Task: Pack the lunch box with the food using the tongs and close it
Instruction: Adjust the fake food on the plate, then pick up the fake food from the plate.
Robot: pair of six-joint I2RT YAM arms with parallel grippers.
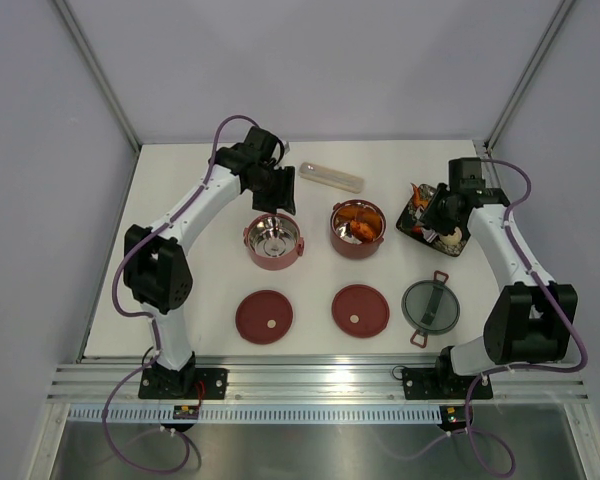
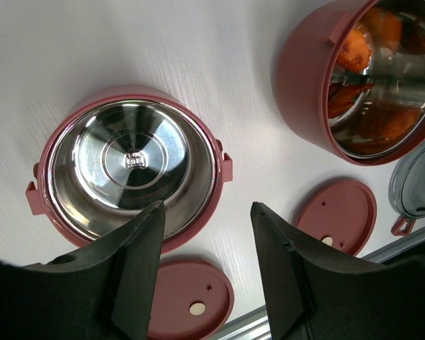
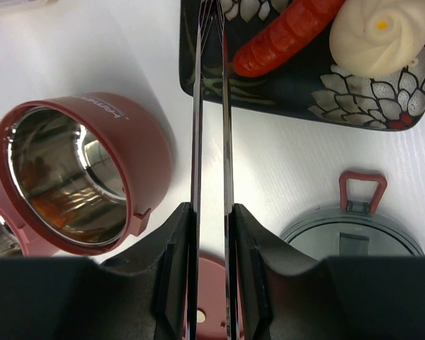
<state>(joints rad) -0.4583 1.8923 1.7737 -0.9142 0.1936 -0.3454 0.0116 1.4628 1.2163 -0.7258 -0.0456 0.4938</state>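
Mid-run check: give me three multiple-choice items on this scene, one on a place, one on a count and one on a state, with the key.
1. Where does the grey top lid lie?
A. on a bowl
B. on the table, at the near right
C. on the black tray

2. How many flat maroon disc lids lie loose?
A. one
B. two
C. three

3. The right gripper is:
A. open and empty
B. closed on the tongs
C. closed on a lid

Key:
1 B: it rests flat on the tabletop, with nothing under it.
2 B: the top view shows two side by side.
3 B: both silver arms run between its fingers.
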